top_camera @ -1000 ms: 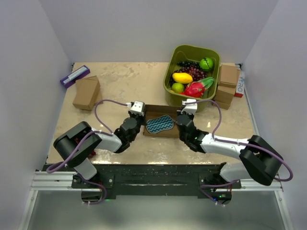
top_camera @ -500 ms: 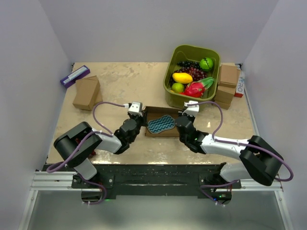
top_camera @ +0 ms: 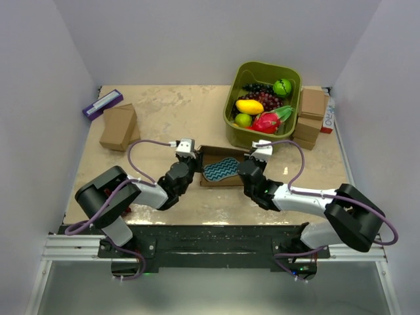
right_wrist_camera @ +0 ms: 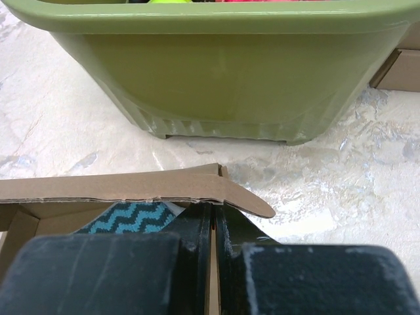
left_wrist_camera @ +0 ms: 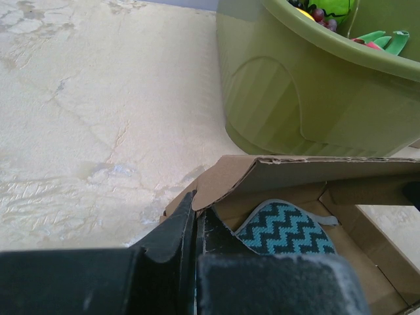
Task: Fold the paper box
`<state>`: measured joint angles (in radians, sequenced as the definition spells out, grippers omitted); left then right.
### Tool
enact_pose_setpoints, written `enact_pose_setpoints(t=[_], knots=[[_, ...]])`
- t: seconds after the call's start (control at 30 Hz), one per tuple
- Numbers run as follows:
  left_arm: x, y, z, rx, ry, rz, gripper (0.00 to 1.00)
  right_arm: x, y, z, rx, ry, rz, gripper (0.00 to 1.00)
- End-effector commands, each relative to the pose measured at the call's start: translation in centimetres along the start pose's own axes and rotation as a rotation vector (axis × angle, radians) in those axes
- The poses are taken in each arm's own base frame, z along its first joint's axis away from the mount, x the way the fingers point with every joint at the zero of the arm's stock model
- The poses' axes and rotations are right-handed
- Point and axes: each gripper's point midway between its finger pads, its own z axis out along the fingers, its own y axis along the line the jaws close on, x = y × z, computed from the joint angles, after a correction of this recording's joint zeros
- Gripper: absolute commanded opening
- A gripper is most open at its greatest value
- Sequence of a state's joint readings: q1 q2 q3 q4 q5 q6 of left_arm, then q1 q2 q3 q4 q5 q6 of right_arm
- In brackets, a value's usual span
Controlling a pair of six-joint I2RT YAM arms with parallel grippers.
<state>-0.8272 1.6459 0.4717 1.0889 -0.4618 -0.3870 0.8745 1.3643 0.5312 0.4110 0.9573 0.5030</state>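
Closest to the arm bases, the left gripper [left_wrist_camera: 195,213] and right gripper [right_wrist_camera: 213,213] are each pressed down to a hairline slit. In the right wrist view a thin edge of cardboard runs up between the fingers. In the left wrist view the torn corner of the side wall comes out right at the fingertips, so each appears to pinch one end wall of the paper box [top_camera: 209,154].

The box sits mid-table between the two grippers, just in front of the green bin [top_camera: 265,64]. A blue-and-black zigzag pad [top_camera: 222,169] lies inside it.

Compared with a second ago, the right jaws have finished closing and both wrists have hardly moved. The box now looks narrower from above, and its end walls stand more upright. I judge the side walls are being raised and squared, with the lid and tucks not yet done.

Farther back, the bin holds a yellow mango [top_camera: 249,106], a pink dragon fruit [top_camera: 266,122], dark grapes [top_camera: 262,98] and a green apple [top_camera: 283,86]. Smaller cardboard boxes stand at the left [top_camera: 119,126] and the right [top_camera: 313,104]. A purple packet [top_camera: 102,104] lies in the far left corner.

The only writing is on a white carton [top_camera: 327,118] at the right wall; it seems to read "PRO". The paper box shows no marking.
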Motion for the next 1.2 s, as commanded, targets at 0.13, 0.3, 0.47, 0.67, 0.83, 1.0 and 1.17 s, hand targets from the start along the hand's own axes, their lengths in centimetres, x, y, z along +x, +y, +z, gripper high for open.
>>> enact_pose_setpoints(t=[0.13,0.3,0.47,0.67,0.83,1.0,1.17], knots=[[0.2,-8.2,-0.7,0.28,0.066,-0.119,0.0,3.2,2.7,-1.6,-0.133,0.109,0.0,0.0],[-0.8,-9.2,-0.6,0.309,0.046,-0.156,0.0,3.4,2.7,-1.6,-0.128,0.111,-0.002,0.0],[-1.5,-9.8,-0.5,0.327,0.034,-0.177,0.0,3.6,2.7,-1.5,-0.119,0.113,-0.008,0.0],[-2.7,-10.4,-0.2,0.34,0.01,-0.177,0.0,3.5,2.5,-1.4,-0.113,0.111,-0.004,0.0],[-3.7,-10.6,0.1,0.334,-0.009,-0.148,0.0,3.3,2.4,-1.5,-0.105,0.106,-0.002,0.0],[-4.0,-10.8,0.1,0.34,-0.013,-0.15,0.0,3.3,2.3,-1.5,-0.101,0.106,-0.001,0.0],[-1.2,-10.0,-0.3,0.332,0.048,-0.166,0.0,3.4,2.1,-1.5,-0.096,0.106,0.003,0.0]])
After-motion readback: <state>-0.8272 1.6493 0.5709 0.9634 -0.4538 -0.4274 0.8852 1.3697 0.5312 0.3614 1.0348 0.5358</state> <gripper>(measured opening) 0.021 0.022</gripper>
